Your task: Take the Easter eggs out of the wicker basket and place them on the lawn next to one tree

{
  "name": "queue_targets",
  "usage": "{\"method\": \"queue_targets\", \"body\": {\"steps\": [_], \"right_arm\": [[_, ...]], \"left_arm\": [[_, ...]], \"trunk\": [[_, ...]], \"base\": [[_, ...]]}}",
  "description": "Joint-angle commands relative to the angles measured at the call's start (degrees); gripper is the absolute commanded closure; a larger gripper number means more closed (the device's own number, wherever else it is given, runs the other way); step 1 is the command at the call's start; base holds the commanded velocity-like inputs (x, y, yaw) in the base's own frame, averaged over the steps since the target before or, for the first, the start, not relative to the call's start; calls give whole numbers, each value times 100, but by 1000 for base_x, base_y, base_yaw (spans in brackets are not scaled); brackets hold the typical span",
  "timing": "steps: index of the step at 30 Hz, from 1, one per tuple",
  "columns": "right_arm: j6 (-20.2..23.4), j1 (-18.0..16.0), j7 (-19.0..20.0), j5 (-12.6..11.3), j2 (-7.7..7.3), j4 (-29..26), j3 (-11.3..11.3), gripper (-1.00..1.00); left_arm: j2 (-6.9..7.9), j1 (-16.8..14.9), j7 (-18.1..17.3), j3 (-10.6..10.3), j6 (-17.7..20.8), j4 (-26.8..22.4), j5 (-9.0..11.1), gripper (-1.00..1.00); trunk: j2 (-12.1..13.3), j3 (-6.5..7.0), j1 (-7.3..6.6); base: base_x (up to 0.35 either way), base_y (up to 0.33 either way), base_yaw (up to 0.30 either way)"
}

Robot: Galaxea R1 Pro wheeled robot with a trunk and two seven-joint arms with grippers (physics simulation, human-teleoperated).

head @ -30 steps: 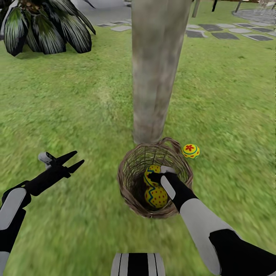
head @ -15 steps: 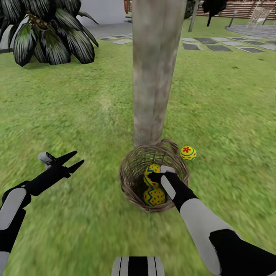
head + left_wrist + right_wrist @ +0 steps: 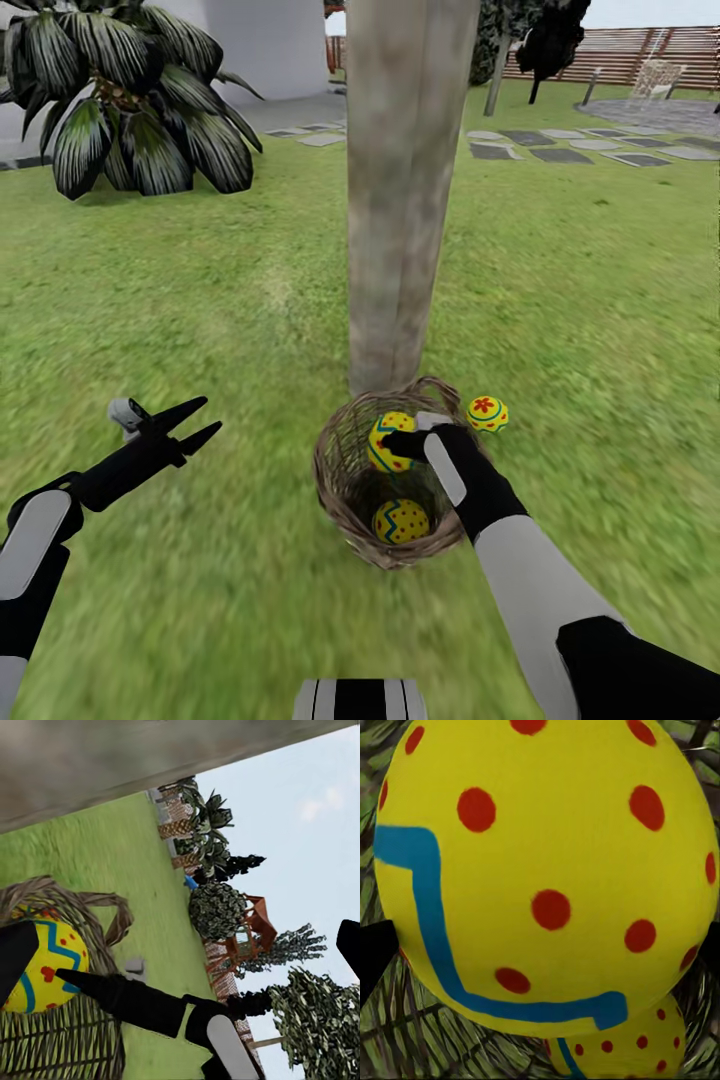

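Observation:
A thick grey-brown tree (image 3: 400,200) stands on the lawn (image 3: 200,300), with the wicker basket (image 3: 340,480) at its foot. My right gripper (image 3: 398,438) is shut on one Easter egg (image 3: 384,443) (image 3: 547,870), held at rim height inside the basket. A second egg (image 3: 400,521) (image 3: 622,1050) lies on the basket's bottom. A third egg (image 3: 487,413) rests on the grass just right of the trunk. My left gripper (image 3: 210,414) hovers open and empty over the grass left of the basket. The left wrist view catches the held egg (image 3: 41,967) and the basket (image 3: 67,1042).
A short palm (image 3: 140,110) grows at the far left. Grey stepping stones (image 3: 560,155) cross the grass behind the tree, with a brown fence (image 3: 640,50) beyond. Open grass lies all around the trunk.
The head camera has tilted up. My right gripper has raised its egg a little, away from the egg on the basket's bottom. The left arm has held still.

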Motion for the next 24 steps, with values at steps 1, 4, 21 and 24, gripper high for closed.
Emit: {"method": "queue_targets", "body": {"steps": [1,4,21,24], "right_arm": [[263,87,-62,-62,-9,-222,12,100],[1602,686,9,-390,-262,-1609,3,100],[1554,2003,5410,-3082,-2727,-3601,-328,100],[1555,2005,5426,-3088,-2719,-3605,-337,100]], "left_arm": [[-1,-3,-11,5,28,1,-7,-100],[-32,-3,2,0,23,16,-7,-100],[-355,-3,-76,-437,3,-148,19,-100],[-495,-3,-70,-683,-5,-197,12,-100]], "trunk": [[0,19,-3],[4,85,-11],[15,262,-32],[15,264,-32]], "base": [[0,0,0],[0,0,0],[0,0,0],[0,-136,-20]]}}
